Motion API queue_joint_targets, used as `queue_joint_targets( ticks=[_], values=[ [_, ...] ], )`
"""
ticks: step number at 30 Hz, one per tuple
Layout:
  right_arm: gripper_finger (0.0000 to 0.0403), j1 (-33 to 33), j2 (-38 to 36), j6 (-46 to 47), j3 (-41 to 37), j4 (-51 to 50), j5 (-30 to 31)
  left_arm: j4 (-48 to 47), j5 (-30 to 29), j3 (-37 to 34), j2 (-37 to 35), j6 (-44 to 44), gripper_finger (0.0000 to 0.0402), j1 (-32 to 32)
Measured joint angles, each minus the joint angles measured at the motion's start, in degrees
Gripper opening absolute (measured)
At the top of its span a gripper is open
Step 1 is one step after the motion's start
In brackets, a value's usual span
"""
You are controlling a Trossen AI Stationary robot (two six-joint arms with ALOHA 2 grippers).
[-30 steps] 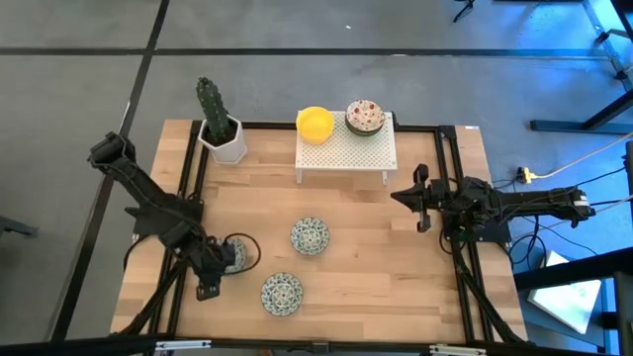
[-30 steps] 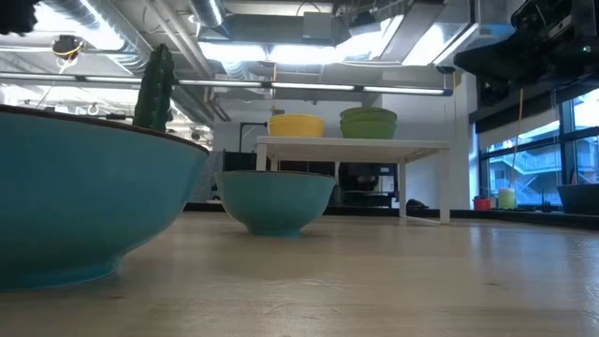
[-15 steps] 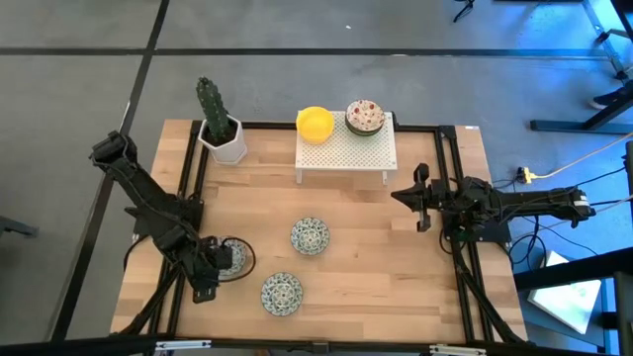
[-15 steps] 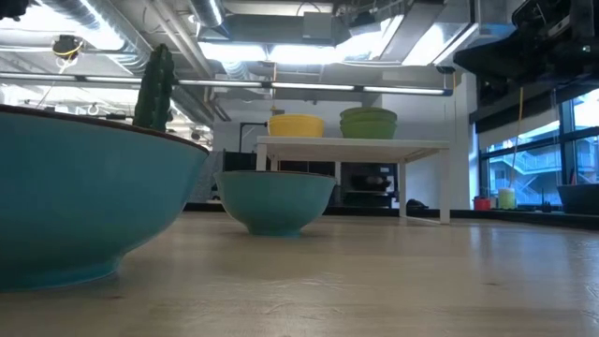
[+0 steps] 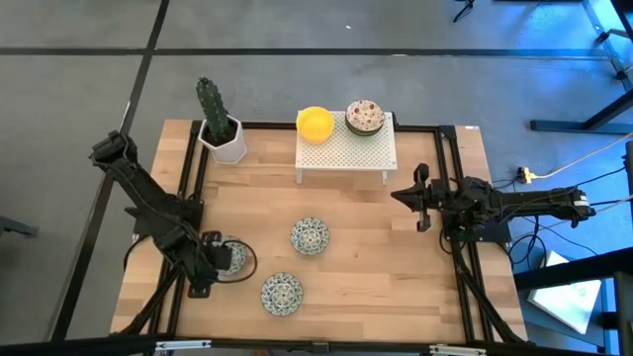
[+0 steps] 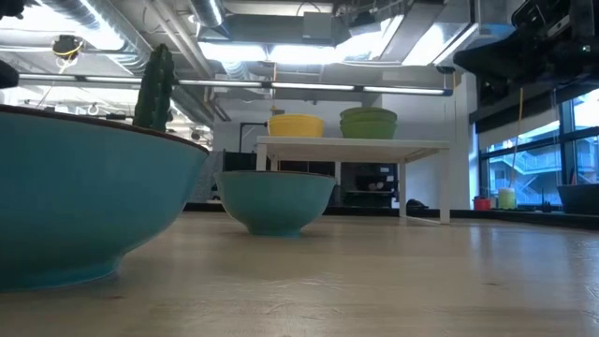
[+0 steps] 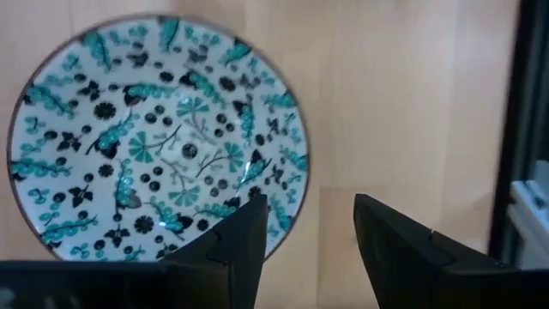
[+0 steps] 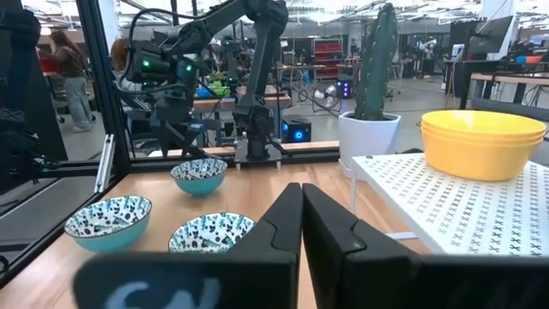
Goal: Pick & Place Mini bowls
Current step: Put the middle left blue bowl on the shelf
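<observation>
Patterned bowl [image 7: 159, 137] sits seemingly just below open left gripper [image 7: 307, 249].

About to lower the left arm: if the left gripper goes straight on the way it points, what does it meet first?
Probably the rim of the patterned mini bowl beneath it. The open left gripper straddles that rim's edge, with bare wooden table beside; depth is uncertain.

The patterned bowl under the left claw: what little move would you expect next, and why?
Probably a short descent, then closing. The left claw is open and sits over the near rim of the patterned bowl, one finger over the rim, the other over bare table. The bowl lies at the table's left edge, not yet gripped. The right claw waits shut at the right side.
</observation>
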Motion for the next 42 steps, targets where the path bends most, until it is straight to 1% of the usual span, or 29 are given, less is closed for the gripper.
queue_joint_targets(
  ticks=[9,17,22,27,32,38,42],
  values=[
    [0.0013,0.0,0.01,1.07,0.0,-0.41,-0.01,0.49,-2.31,-1.34,0.76,2.38,0.0164,-0.37],
    [0.0013,0.0,0.02,1.07,0.0,-0.41,-0.01,3.75,0.98,-1.36,7.22,5.51,0.0164,-0.37],
    [0.0013,0.0,0.0,1.07,0.0,-0.41,-0.01,5.61,0.62,-1.35,10.59,7.0,0.0164,-0.37],
    [0.0013,0.0,0.01,1.05,0.0,-0.41,-0.01,5.58,-1.25,-1.35,13.74,5.43,0.0159,-0.37],
    [0.0013,0.0,0.02,1.05,0.0,-0.41,-0.01,5.54,-2.42,-1.12,15.49,3.99,0.0126,-0.37],
    [0.0013,0.0,0.0,1.05,0.0,-0.39,0.01,4.48,-3.92,-0.82,14.35,3.47,0.006,-0.34],
    [0.0013,0.0,0.01,1.05,0.0,-0.4,0.02,-0.25,-5.12,1.72,13.99,6.28,0.0019,-0.31]
  ],
)
